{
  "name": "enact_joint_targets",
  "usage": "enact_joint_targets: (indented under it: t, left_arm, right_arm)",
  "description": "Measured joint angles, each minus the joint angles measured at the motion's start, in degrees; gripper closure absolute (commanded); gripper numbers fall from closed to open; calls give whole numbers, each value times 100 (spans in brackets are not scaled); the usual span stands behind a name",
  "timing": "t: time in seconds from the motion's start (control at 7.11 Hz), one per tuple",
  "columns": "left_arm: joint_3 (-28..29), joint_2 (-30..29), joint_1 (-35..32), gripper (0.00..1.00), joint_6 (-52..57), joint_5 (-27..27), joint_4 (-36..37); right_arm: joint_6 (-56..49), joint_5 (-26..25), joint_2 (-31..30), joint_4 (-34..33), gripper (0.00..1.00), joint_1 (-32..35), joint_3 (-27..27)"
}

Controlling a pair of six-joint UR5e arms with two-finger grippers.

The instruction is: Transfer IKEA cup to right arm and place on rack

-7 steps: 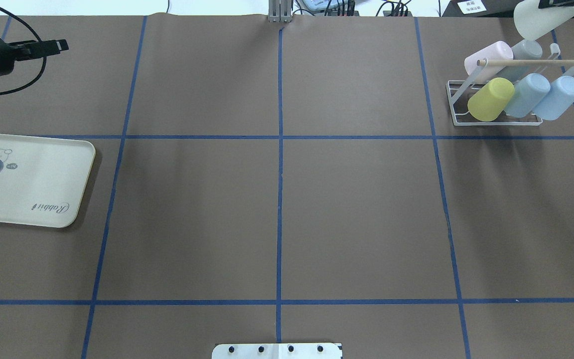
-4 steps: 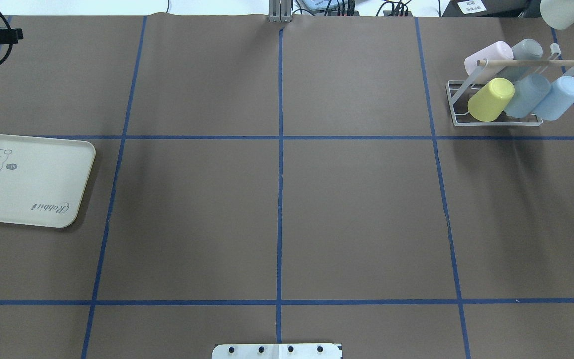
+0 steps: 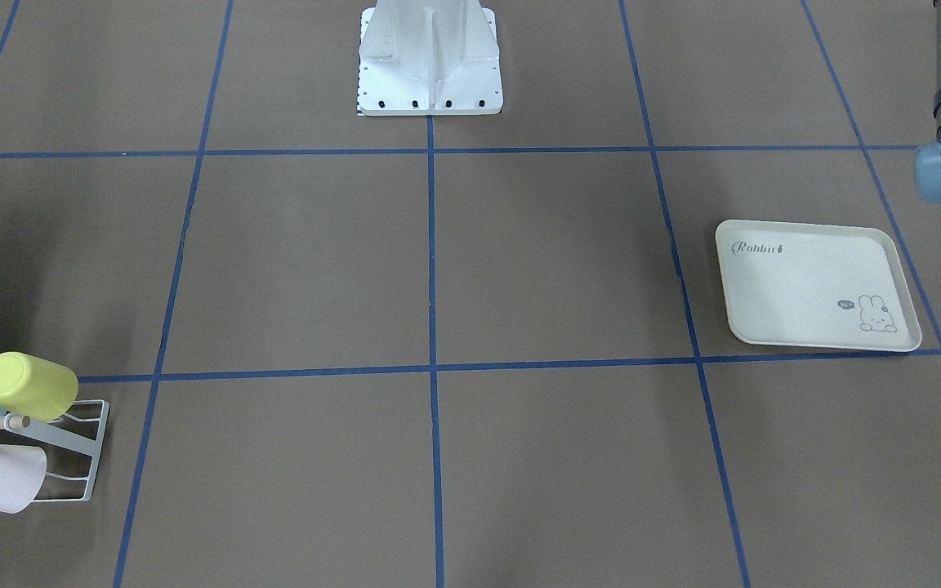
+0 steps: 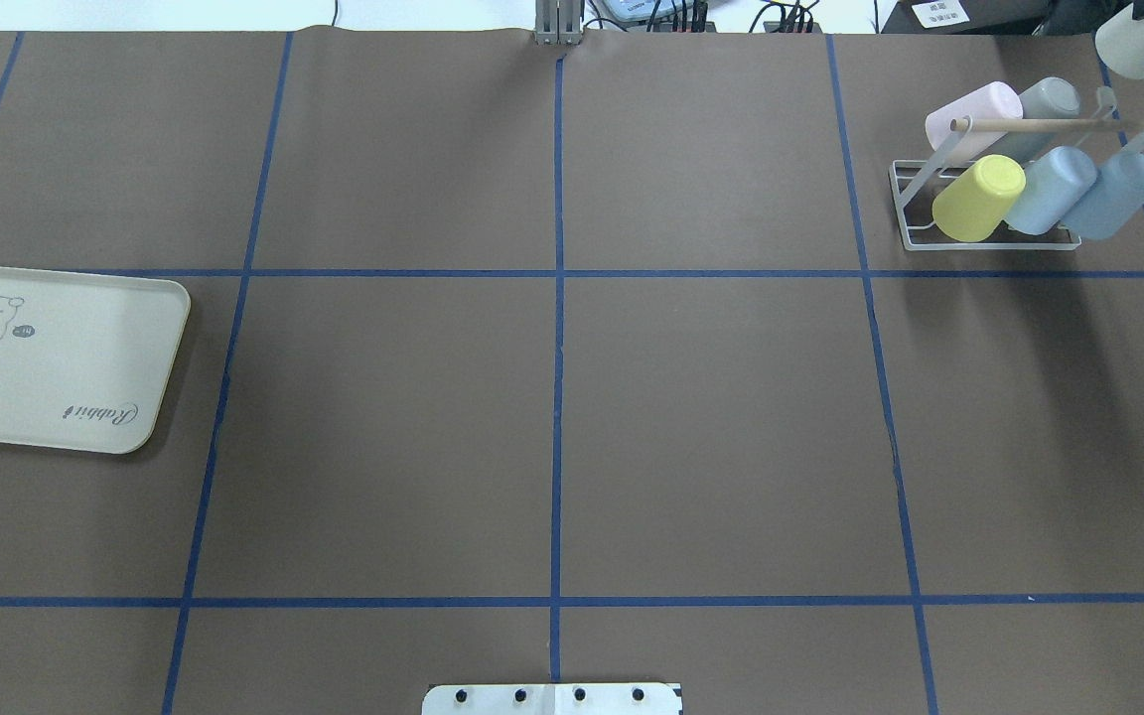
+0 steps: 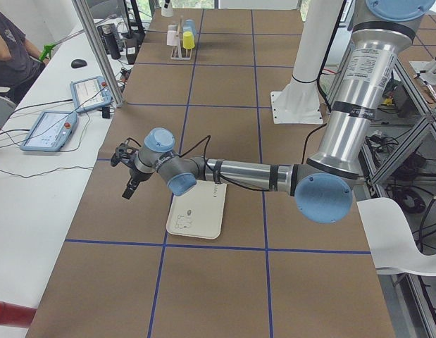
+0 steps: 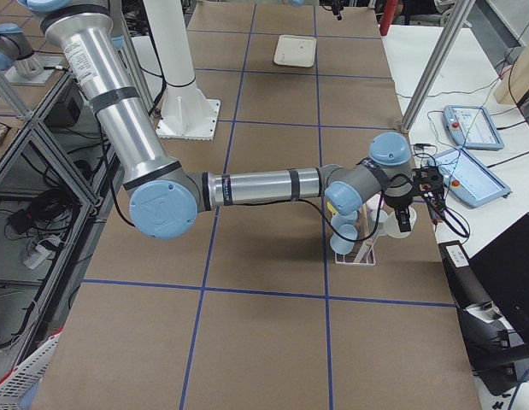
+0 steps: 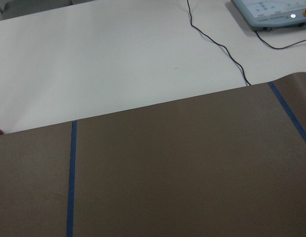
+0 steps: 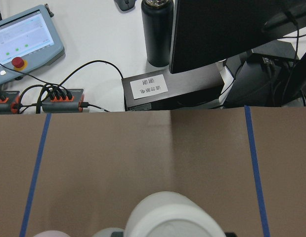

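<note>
Shifted rightward overhead since earlier, one pale white plastic cup (image 4: 1136, 45) is seen held beyond one white wire rack (image 4: 901, 202) bearing five pastel cups (image 4: 977, 199); these may be knocked on descent. Front-facing: one cream rabbit-print tray (image 3: 805, 286) is counted. Side views: the right gripper (image 6: 405, 218) is clamped on the cup; the left gripper (image 5: 130, 184) cannot be judged wide or narrow.

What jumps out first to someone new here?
A white wire rack at the table's far right corner, loaded with pastel cups: yellow, pink, grey, two blue. Just beyond it the right arm holds a white cup aloft. A cream rabbit-print tray lies at the left edge.
</note>
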Motion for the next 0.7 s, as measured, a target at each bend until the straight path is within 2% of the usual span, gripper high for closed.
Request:
enact_joint_targets:
  t: [0.28,0.7]
  left_arm:
    - [-145,158,-28,0,33,-130,85]
    - [-202,185,-22,0,-11,-147,90]
  right_arm:
    - [-34,194,10,-43,73,-13,-87]
    - [-116,197,4,-112,73,-76,-160]
